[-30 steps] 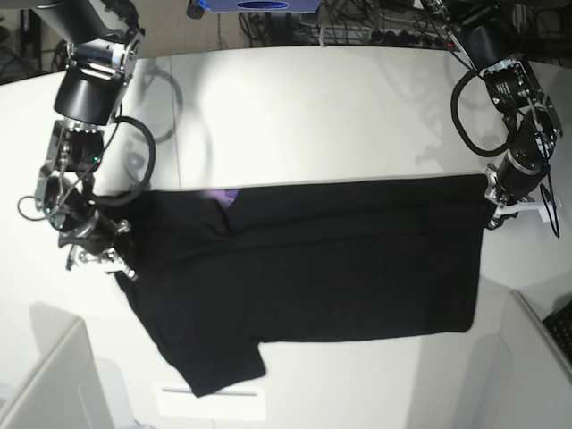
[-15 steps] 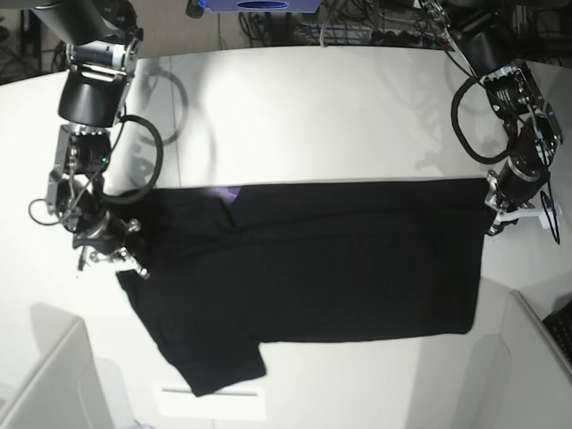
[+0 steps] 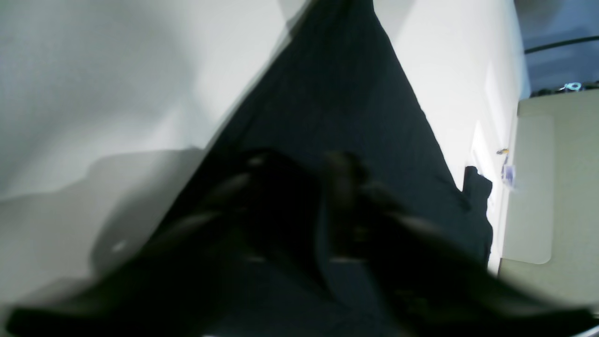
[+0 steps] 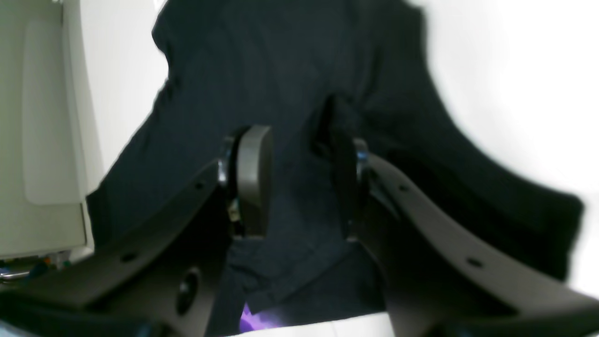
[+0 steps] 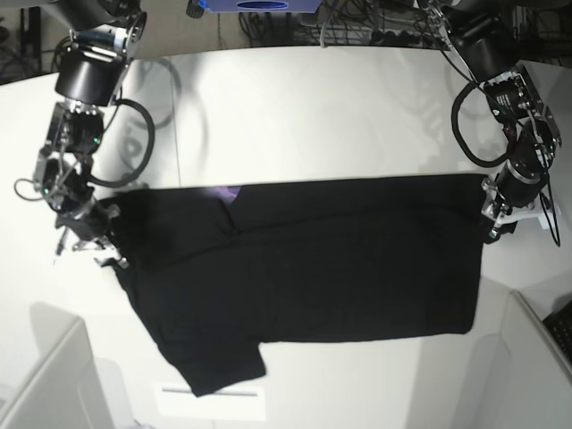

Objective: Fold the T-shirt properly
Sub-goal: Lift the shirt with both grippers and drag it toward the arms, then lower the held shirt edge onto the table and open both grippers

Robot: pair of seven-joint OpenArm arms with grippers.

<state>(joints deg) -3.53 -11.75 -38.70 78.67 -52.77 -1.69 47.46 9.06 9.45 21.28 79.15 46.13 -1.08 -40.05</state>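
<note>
On the white worktop (image 5: 295, 116): black T-shirt (image 5: 313, 268), spread flat, plain side up, long way across the base view. One sleeve out at the lower part of that view, toward the near edge. Small purple patch of print (image 5: 228, 194) visible at the far edge of the cloth, near the collar end.

At the base view's left end of the T-shirt: right gripper (image 5: 89, 243), low over the sleeve and shoulder part, tip at the cloth edge. From the right wrist view: right gripper (image 4: 299, 187) with fingers (image 4: 252, 182) spread apart, dark cloth (image 4: 290, 84) lying between and under them, nothing pinched. Bit of purple (image 4: 255, 320) also seen under the cloth at the bottom of that view.

At the base view's right end: left gripper (image 5: 497, 219), raised over the far corner of the hem. Left wrist view very blurred and dark; left gripper (image 3: 304, 196) seen only as black shapes over the cloth (image 3: 341, 93), which spreads away as a broad sheet over the worktop (image 3: 117, 70). These fingers are partly spread, not pinching the hem.

Grey panels (image 5: 54, 384) standing at both near corners of the worktop in the base view.
</note>
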